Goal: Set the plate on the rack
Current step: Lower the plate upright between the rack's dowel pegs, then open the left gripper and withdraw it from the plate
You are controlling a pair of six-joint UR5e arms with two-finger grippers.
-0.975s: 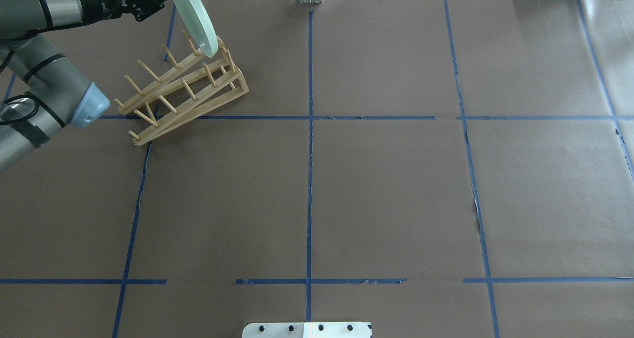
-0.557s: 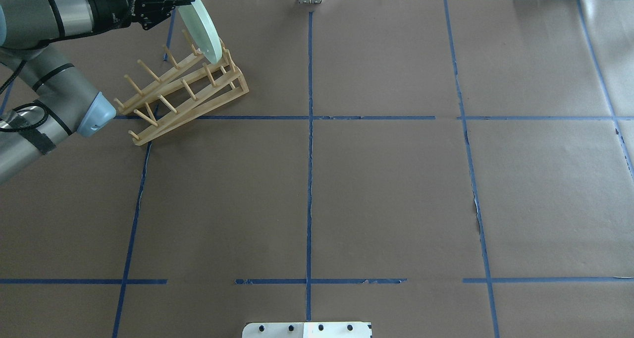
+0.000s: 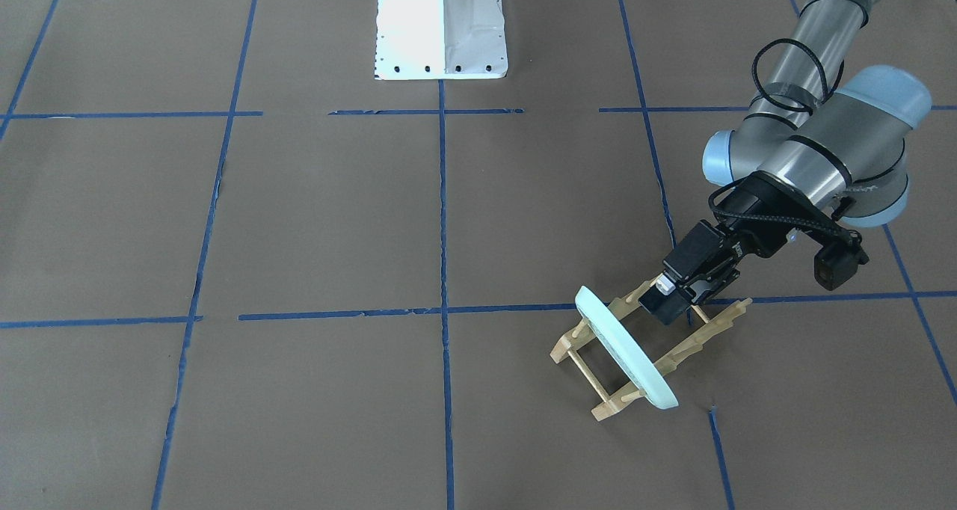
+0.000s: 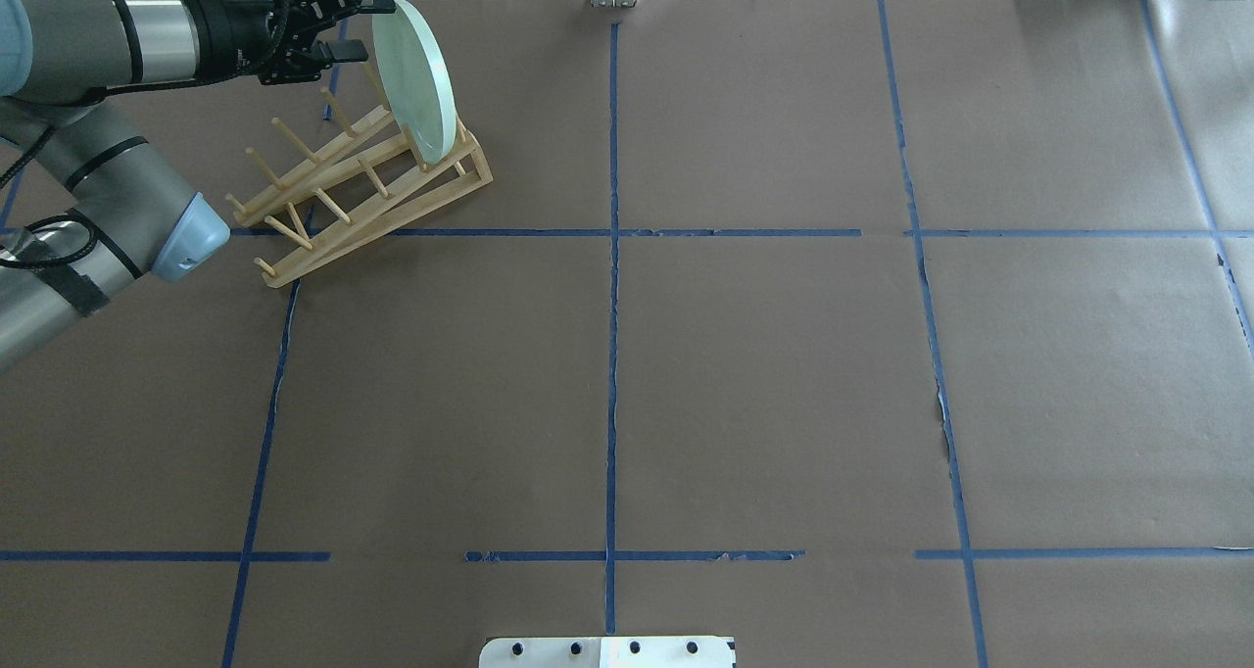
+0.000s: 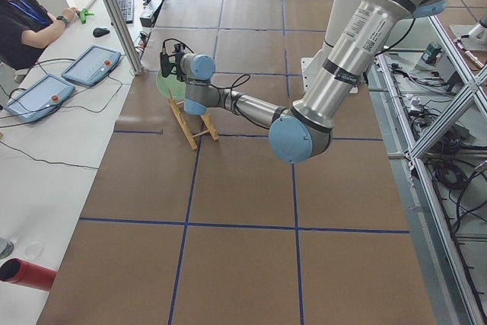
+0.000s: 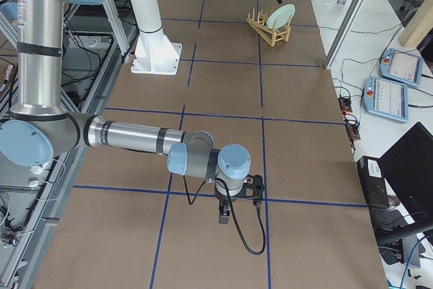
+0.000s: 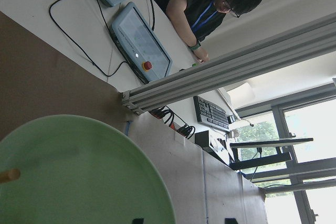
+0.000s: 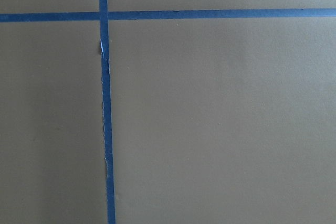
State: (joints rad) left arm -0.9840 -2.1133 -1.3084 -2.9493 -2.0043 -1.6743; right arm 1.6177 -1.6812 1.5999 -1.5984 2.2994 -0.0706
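- The round, pale mint-green glossy plate (image 4: 416, 85) stands on edge across both rails of the small light-wood pegged dish rack (image 4: 436, 193); it sits at the rack's end farthest from the robot and leans rather than standing upright; which slot it is in I cannot tell.
- The rack rests on the brown-paper counter (image 4: 745, 374), towards its far left part.
- The left jaws are spread wide and grip nothing; their tips are close by the plate's upper rim; whether one touches it I cannot tell.
- The right jaws hang low over bare counter, well apart from the rack; only a side camera shows them, so open or closed I cannot tell.
- The placing looks all but done; the step in hand is most likely to let go and draw clear.
- To do it well: keep the jaws wide; back out straight along the wrist's own line, away from the plate's face; move slowly until the tips are past the rim, since a brush there could tip the leaning plate; rise above the pegs before swinging aside; see that the plate rests steady against its pegs.
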